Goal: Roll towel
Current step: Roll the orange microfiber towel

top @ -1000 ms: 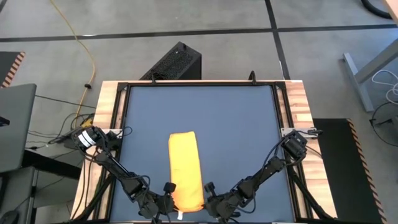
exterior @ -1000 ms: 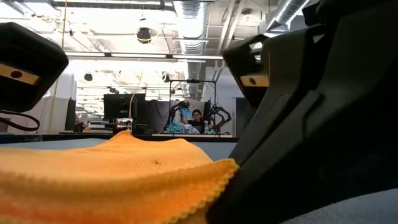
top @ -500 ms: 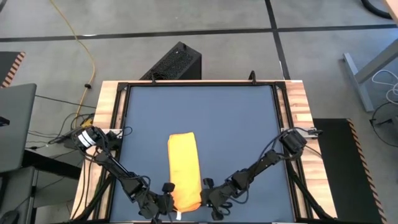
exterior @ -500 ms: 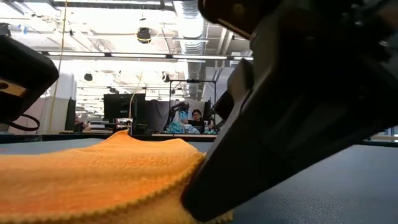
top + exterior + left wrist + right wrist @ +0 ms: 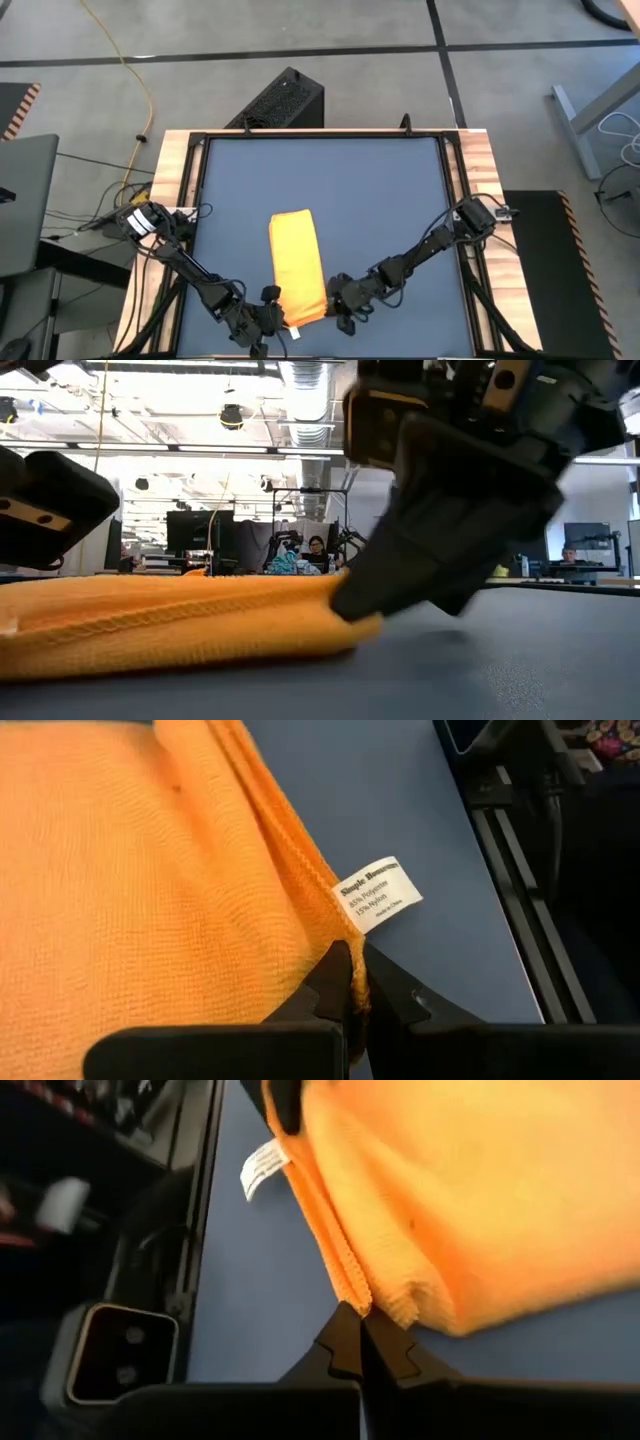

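Two grippers pinched the towel [image 5: 296, 265].
The left gripper [image 5: 352, 982] and right gripper [image 5: 360, 1318] each squeezed its edge between closed fingers.

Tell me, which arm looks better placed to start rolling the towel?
Neither clearly; probably both together. The left gripper is pinched on one near corner of the towel, beside its white tag, and the right gripper is pinched on the other near corner. A matched hold suits an even roll.
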